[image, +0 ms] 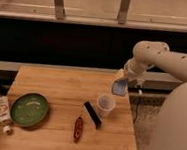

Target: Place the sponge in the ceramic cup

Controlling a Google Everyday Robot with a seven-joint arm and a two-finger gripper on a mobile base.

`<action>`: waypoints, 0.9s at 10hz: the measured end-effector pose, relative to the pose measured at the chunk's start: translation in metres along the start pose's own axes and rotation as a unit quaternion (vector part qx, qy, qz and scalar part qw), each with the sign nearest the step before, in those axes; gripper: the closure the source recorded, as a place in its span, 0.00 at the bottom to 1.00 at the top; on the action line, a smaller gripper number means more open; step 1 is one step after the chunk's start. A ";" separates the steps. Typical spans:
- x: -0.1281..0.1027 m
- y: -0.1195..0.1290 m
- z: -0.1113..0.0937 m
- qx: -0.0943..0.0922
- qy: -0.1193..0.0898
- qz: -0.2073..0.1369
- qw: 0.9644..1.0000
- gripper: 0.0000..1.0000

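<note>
The light-blue sponge (119, 87) hangs in the air over the table's right side, with my gripper (122, 82) shut on it at the end of the white arm. The small pale ceramic cup (105, 105) stands upright on the wooden table (55, 85), just below and slightly left of the sponge. Sponge and cup are apart; the sponge is above and behind the cup's rim.
A flat black bar (92, 114) lies against the cup's left side. A red-brown packet (78, 128) lies near the front edge. A green plate (29, 109) sits front left, with a white bottle (3, 111) lying beside it. The table's right edge is close to the cup.
</note>
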 end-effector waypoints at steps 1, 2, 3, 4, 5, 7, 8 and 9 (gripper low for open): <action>0.001 0.004 0.006 -0.002 0.009 -0.007 1.000 1.00; 0.002 0.009 0.011 -0.005 0.017 -0.013 1.000 1.00; 0.002 0.016 0.019 -0.007 0.027 -0.021 0.999 1.00; 0.004 0.020 0.025 -0.008 0.036 -0.025 0.999 1.00; 0.007 0.025 0.030 -0.009 0.047 -0.029 0.998 1.00; 0.013 0.034 0.036 -0.011 0.061 -0.037 0.997 1.00; 0.014 0.037 0.036 -0.013 0.063 -0.039 0.997 1.00; 0.016 0.041 0.035 -0.014 0.065 -0.042 0.997 1.00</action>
